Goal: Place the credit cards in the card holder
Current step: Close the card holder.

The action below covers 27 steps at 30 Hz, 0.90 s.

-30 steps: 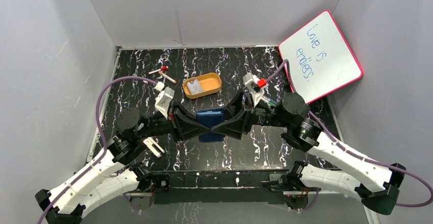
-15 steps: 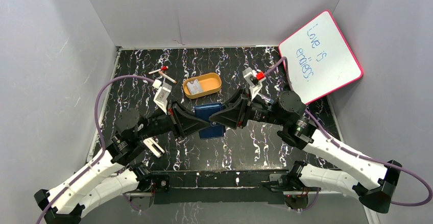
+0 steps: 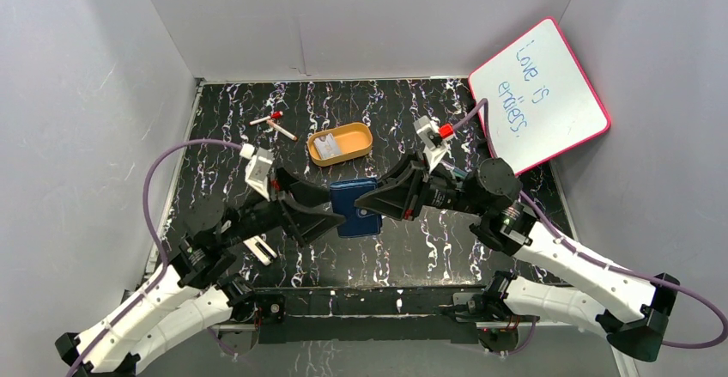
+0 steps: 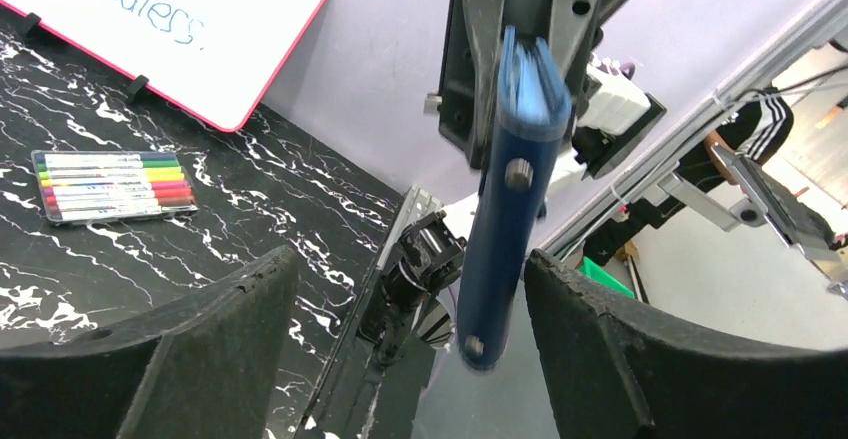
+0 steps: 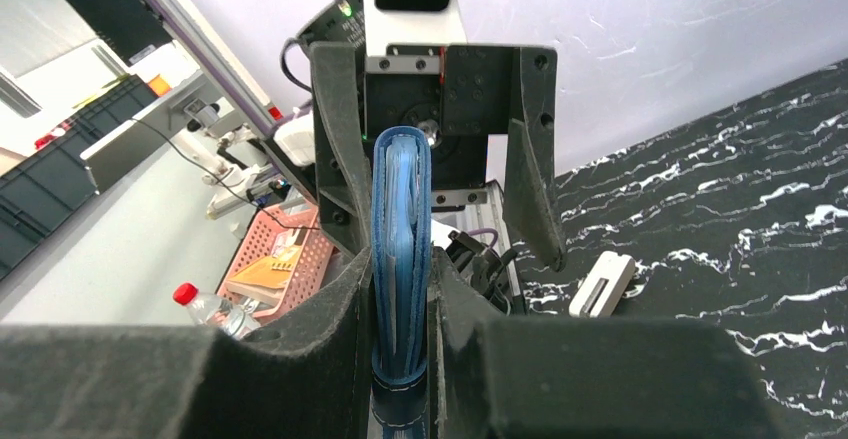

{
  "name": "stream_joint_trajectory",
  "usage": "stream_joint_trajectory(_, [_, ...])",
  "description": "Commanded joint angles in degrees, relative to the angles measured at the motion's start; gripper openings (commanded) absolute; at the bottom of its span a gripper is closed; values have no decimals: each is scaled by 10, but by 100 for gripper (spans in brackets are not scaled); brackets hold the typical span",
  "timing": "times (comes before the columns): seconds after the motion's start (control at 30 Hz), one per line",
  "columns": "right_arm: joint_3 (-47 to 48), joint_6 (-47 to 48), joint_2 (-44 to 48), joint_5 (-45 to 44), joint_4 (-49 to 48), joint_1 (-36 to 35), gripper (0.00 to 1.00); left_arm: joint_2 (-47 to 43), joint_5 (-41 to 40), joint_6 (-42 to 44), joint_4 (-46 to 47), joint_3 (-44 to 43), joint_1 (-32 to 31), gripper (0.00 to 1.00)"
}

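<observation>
The dark navy card holder [image 3: 354, 208] hangs on edge above the table's middle, folded shut, with my right gripper [image 3: 367, 202] shut on it. The right wrist view shows that gripper [image 5: 400, 294] pinching the card holder [image 5: 400, 209] at its clasp end. My left gripper [image 3: 333, 211] is open at the holder's left end. In the left wrist view the card holder [image 4: 510, 189] hangs between the spread fingers [image 4: 230, 309] without touching either. Pale credit cards [image 3: 327, 147] lie in the orange oval tray [image 3: 358, 140] behind.
A pink-framed whiteboard [image 3: 539, 94] leans at the back right. A pack of coloured markers [image 4: 112, 186] lies on the table near it. A loose marker [image 3: 275, 124] lies back left. A small white block [image 3: 257, 246] sits by the left arm.
My left gripper has opened, let go of the card holder and drawn back to the left. My right gripper has closed on the holder and carries it alone.
</observation>
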<state>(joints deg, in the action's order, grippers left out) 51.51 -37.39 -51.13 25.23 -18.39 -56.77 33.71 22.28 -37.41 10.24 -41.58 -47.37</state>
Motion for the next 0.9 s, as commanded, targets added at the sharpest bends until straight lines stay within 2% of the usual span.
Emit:
stream_joint_trajectory(0.0, [-2, -14, 15, 12, -85, -3, 8, -48, 29, 22, 42, 45, 2, 81])
stream_joint_trajectory(0.1, [-11, -29, 15, 16, -119, -3, 8, -57, 82, -2, 108, 76, 1, 81])
stream_joint_trajectory(0.3, [-17, -54, -2, 32, -168, -3, 7, -33, 127, -48, 221, 100, 2, 78])
stream_joint_trajectory(0.47, [-16, -58, -8, 37, -175, -3, 6, -3, 155, -66, 268, 93, 2, 68])
stream_joint_trajectory(0.67, [-17, -57, -12, 38, -170, -4, 6, 9, 154, -85, 297, 90, 2, 70])
stream_joint_trajectory(0.73, [-17, -57, -13, 38, -169, -3, 6, 14, 159, -85, 300, 87, 1, 58])
stream_joint_trajectory(0.87, [-16, -53, -14, 39, -162, -4, 5, 23, 159, -84, 295, 89, 1, 16])
